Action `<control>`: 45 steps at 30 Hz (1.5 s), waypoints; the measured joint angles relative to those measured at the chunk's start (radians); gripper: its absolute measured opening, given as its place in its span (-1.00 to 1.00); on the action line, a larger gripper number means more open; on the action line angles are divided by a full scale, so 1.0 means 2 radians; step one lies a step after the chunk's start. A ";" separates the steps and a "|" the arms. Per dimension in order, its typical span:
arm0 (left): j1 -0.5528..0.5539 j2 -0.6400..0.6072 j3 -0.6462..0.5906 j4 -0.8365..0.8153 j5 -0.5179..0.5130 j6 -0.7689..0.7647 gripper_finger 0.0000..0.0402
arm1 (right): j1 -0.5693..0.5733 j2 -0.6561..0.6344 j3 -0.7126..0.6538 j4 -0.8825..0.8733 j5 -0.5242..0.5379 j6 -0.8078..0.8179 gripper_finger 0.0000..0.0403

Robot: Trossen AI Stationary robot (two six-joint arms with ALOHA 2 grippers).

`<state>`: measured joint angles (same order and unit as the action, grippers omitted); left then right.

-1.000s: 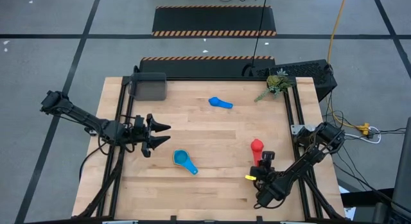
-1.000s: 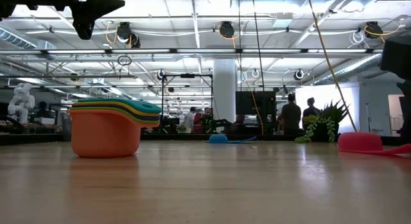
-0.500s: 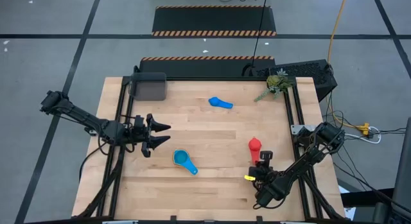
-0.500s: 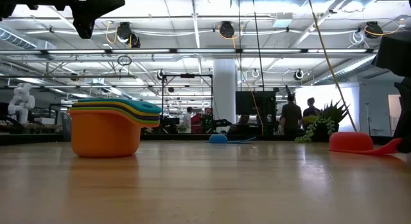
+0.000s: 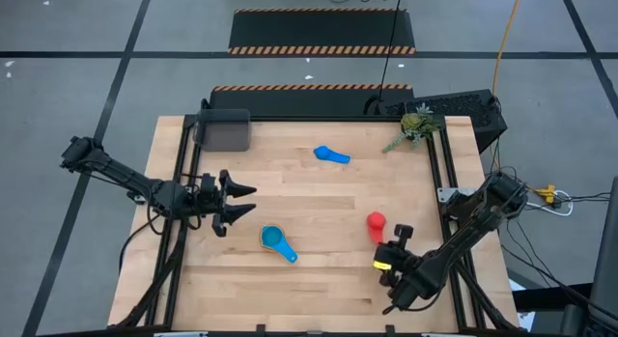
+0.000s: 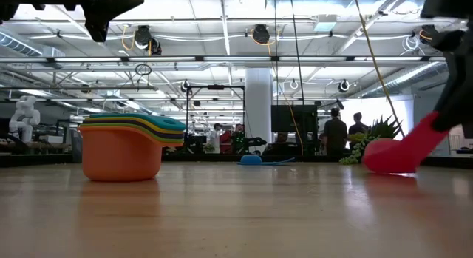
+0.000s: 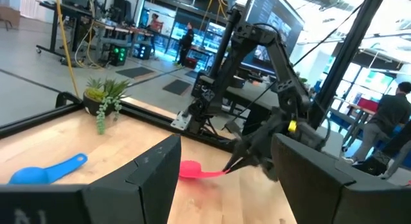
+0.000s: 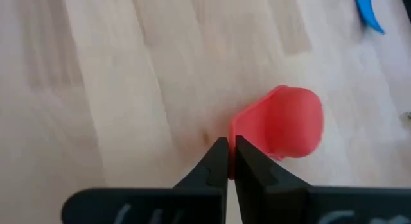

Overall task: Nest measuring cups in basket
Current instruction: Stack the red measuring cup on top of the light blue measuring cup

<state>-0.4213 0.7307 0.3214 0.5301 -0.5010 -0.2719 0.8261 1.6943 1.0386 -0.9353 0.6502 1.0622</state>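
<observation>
Right wrist view shows the right hand (image 8: 229, 161) pinched tight on the flat handle of the red measuring cup (image 8: 286, 124), the bowl hanging just beyond the fingertips. From table height the cup is tilted, handle up, bowl low over the surface (image 6: 222, 214); whether it still touches the wood I cannot tell. So the step in hand looks like picking up the red cup on the right half of the surface.

The left hand (image 5: 235, 204) waits over the left side, its fingers spread apart and holding nothing. Just beside it stands a stack of nested cups (image 6: 129, 146), orange at the bottom with yellow, green and blue rims above. A lone light blue cup (image 5: 330, 154) lies upside down toward the far edge, and the dark grey basket (image 5: 224, 131) sits at the far left corner, well apart from the red cup.

Next, in my judgement, the red cup needs carrying across to the stack or basket, kept level enough to seat bowl-down into the others; a handle grip may let it swing.
</observation>
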 joint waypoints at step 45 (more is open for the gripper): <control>-0.003 0.149 0.069 0.054 0.002 0.060 0.21 | -0.081 -0.232 -0.252 0.889 0.016 -0.459 -1.00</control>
<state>-0.4278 1.0291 0.4603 0.6382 -0.4960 -0.1515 0.6637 1.2301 0.5354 0.8430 0.6812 0.1440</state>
